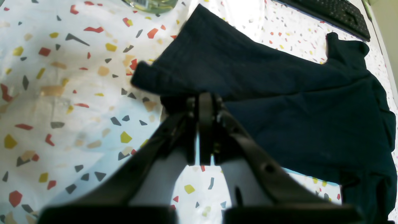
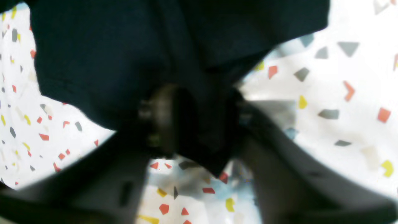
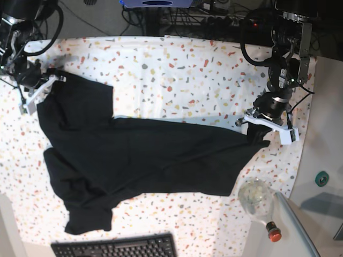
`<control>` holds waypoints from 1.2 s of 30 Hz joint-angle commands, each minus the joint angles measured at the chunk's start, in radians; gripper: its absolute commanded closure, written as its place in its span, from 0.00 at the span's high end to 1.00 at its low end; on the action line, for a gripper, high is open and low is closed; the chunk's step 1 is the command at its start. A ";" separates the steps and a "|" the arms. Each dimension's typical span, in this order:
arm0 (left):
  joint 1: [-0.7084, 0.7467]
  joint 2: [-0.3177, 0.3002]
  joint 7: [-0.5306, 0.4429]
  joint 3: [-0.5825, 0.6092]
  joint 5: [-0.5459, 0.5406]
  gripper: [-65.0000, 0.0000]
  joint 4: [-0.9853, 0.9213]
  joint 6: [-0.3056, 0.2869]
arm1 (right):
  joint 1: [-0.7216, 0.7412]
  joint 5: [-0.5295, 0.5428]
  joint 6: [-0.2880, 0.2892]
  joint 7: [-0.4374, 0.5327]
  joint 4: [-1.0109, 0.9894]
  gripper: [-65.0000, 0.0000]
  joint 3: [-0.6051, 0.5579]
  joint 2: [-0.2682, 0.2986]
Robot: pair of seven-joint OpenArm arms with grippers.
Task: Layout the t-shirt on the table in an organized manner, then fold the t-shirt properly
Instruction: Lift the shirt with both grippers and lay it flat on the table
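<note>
The black t-shirt lies stretched lengthwise across the speckled table, with a sleeve bunched at the near left. My left gripper is at the shirt's right end. In the left wrist view its fingers are shut on a fold of the t-shirt. My right gripper is at the shirt's far left corner. In the blurred right wrist view the t-shirt fills the gap of the right gripper, which is closing on it.
A black keyboard lies at the near edge, also seen as the keyboard in the left wrist view. A clear glass bottle with a red cap lies near the right corner. Cables and equipment stand behind the table.
</note>
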 commanded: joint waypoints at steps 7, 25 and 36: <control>0.052 -0.033 -0.020 -0.010 0.039 0.00 0.094 -0.008 | -0.059 0.000 0.013 -0.155 0.195 0.00 0.142 0.001; -1.004 0.211 0.526 0.372 0.633 0.00 -0.272 -0.012 | 1.005 -0.414 0.009 0.028 -0.310 0.00 -0.310 0.312; -1.334 0.376 0.426 0.100 0.633 0.00 -0.341 -0.012 | 1.378 -0.620 0.015 -0.026 -0.066 0.00 -0.312 0.349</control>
